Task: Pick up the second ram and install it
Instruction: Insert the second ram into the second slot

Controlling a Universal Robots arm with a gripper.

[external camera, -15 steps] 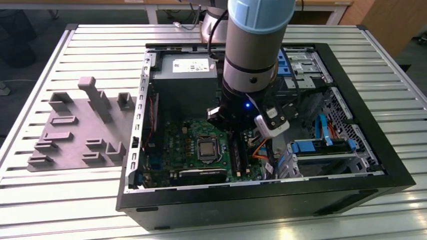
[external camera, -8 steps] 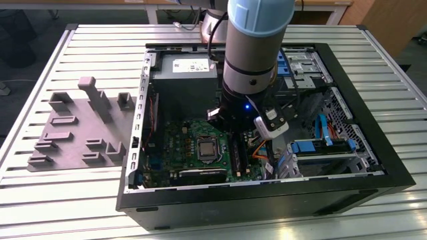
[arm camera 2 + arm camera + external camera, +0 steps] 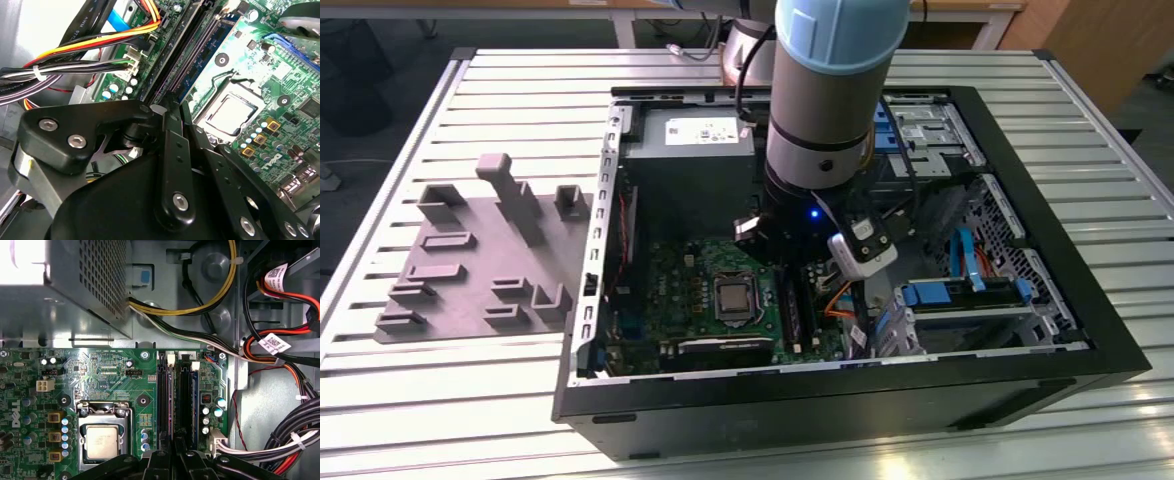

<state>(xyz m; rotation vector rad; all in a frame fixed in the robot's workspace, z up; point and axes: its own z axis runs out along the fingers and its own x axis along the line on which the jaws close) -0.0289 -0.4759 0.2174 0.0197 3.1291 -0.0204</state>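
Observation:
My gripper (image 3: 781,262) reaches down into the open computer case, over the memory slots beside the processor socket. In the second wrist view the black fingers (image 3: 170,150) stand close together at one end of the second ram (image 3: 177,60), a thin dark stick seen edge-on. It stands upright in a slot of the green motherboard (image 3: 260,65) and runs away from the fingertips. The first wrist view shows the gripper (image 3: 175,452) over the same stick (image 3: 170,400), which lies between a black slot and a blue one. The fingers appear shut on the stick.
The silver processor (image 3: 102,440) sits close beside the slots. Bundled cables (image 3: 280,340) hang on the other side of them. A metal power supply box (image 3: 687,150) fills the case's far left corner. A grey tray (image 3: 467,250) with raised blocks lies at the exterior view's left, outside the black case (image 3: 854,385).

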